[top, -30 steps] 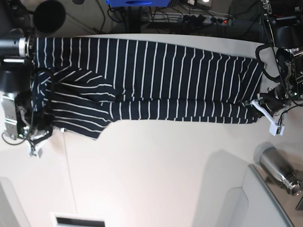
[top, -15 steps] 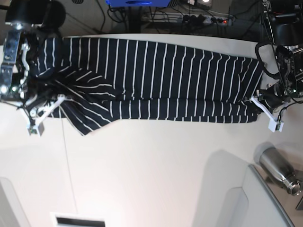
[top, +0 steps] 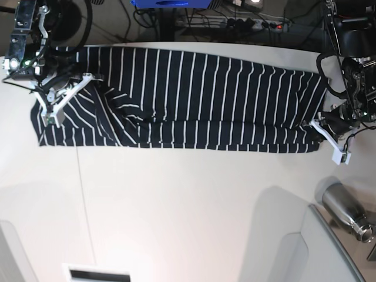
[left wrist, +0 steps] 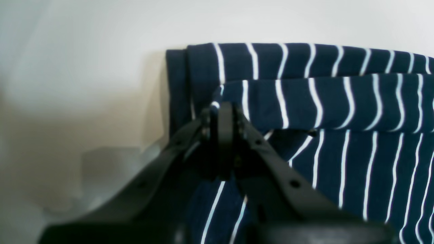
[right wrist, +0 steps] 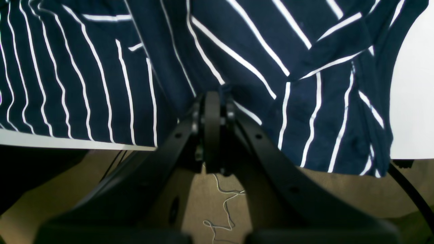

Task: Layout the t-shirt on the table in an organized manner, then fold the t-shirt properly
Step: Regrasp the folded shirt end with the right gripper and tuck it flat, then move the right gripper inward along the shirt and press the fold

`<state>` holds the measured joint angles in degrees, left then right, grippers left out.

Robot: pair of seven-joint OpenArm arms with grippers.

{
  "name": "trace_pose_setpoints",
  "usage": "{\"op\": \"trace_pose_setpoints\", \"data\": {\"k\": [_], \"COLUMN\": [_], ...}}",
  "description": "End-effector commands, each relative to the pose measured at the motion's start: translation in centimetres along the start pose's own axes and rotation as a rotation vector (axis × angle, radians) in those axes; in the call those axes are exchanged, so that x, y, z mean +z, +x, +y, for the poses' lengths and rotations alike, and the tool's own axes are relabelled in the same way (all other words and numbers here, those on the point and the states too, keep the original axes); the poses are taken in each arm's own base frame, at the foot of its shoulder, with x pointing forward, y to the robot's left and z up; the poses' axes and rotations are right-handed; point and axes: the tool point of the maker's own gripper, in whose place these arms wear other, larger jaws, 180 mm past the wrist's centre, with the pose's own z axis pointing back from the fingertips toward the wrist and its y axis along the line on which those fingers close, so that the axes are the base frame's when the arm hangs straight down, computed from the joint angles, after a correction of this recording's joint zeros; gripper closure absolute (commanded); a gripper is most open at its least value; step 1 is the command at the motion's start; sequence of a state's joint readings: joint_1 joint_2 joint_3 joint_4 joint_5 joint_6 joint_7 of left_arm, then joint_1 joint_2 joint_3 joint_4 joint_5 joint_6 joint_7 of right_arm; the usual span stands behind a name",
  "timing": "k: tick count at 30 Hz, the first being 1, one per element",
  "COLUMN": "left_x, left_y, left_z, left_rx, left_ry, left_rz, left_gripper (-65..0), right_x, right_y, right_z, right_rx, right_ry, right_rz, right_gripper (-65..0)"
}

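Left gripper [left wrist: 222, 117] clamped together on a folded edge of the t-shirt [top: 194, 100], pinching the fabric near the garment's corner; seen at the right side of the base view [top: 330, 136], arm reaching in from the far right, gripper low at the cloth's near corner. Right gripper [right wrist: 213, 101] likewise closed tight on bunched striped fabric, at the left of the base view [top: 56, 103], arm angled down from the upper left corner, wrist tilted, gripper slightly raised over the shirt's end. T-shirt stretched lengthwise between both grippers across the far part of the white counter [top: 188, 205], dark navy with thin white stripes, near long edge folded over itself, left end rumpled with diagonal stripes. Metal bottle [top: 346, 211] lying near the counter's right side, well apart from the shirt.
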<state>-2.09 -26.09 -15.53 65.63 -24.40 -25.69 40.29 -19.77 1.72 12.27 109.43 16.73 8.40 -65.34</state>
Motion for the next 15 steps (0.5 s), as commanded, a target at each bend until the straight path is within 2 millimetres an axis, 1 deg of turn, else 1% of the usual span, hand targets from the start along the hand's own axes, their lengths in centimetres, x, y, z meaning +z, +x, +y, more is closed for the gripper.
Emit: {"op": "trace_pose_setpoints", "data": {"k": [1, 4, 10, 13, 15], "left_x": [0.5, 0.2, 0.3, 0.3, 0.3], "left_y": [1.9, 1.8, 2.0, 3.0, 3.2], "left_z": [0.3, -0.3, 0.0, 0.1, 0.2], "left_rx": [-0.023, -0.039, -0.033, -0.031, -0.032], "left_ry": [0.003, -0.009, -0.001, -0.001, 0.001], "left_rz": [-0.044, -0.034, -0.042, -0.059, -0.062], "left_gripper": [0.0, 0.0, 0.0, 0.0, 0.0], "right_x": [0.4, 0.4, 0.5, 0.0, -0.5], "right_y": [0.5, 0.3, -0.8, -1.5, -2.1], "right_z": [-0.2, -0.8, -2.0, -2.4, -2.6], "right_rx": [0.004, 0.018, 0.025, 0.022, 0.013], "right_ry": [-0.002, -0.018, -0.045, -0.048, -0.048], "right_rz": [-0.026, -0.018, 0.011, 0.039, 0.06], "right_gripper": [0.0, 0.0, 0.0, 0.0, 0.0]}}
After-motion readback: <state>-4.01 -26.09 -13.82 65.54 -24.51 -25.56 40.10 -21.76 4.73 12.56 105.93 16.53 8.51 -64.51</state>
